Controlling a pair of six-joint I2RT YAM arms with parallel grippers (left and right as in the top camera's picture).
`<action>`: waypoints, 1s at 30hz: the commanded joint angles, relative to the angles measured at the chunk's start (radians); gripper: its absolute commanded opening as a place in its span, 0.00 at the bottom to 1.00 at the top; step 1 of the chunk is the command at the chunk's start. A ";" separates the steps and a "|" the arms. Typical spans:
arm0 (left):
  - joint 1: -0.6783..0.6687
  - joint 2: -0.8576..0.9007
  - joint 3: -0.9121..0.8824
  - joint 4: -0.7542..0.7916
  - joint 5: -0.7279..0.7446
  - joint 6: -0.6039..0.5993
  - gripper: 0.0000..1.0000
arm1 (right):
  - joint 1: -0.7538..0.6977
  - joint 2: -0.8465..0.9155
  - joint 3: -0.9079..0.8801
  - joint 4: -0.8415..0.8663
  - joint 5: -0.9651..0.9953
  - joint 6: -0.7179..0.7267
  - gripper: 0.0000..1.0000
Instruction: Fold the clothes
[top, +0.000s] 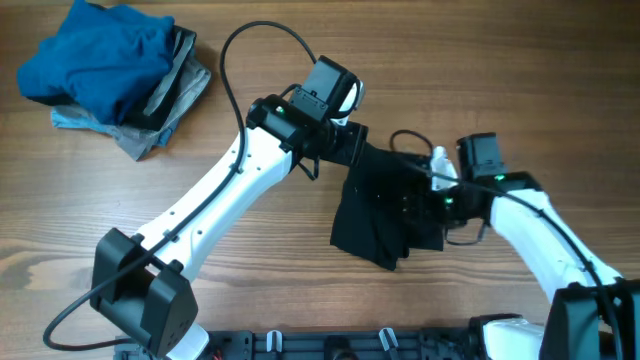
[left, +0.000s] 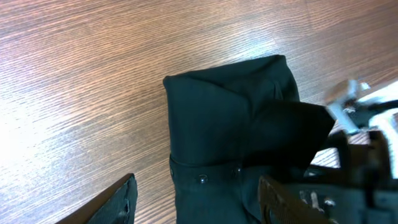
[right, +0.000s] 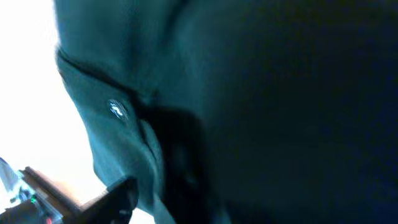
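The black T-shirt lies folded into a narrow bundle on the wooden table, right of centre. My left gripper is at its far end. In the left wrist view the fingers are spread wide and straddle the cloth without pinching it. My right gripper is at the shirt's right edge, where a flap is raised toward it. In the right wrist view black fabric fills nearly everything. One finger of that gripper shows at the lower left, set wide; the other is hidden.
A pile of other clothes sits at the far left corner: a bright blue garment on top of grey ones. Black cables loop above the left arm. The table's front edge carries the arm bases.
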 joint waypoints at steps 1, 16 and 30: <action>0.004 0.010 -0.001 -0.001 -0.013 0.018 0.62 | 0.039 -0.005 0.000 0.101 -0.038 0.057 0.04; 0.004 0.020 -0.002 0.006 -0.013 0.044 0.64 | 0.024 -0.024 0.452 -0.410 0.228 -0.056 0.04; 0.006 0.084 -0.003 -0.006 0.013 0.045 0.74 | 0.006 0.037 0.451 -0.472 0.376 -0.042 0.82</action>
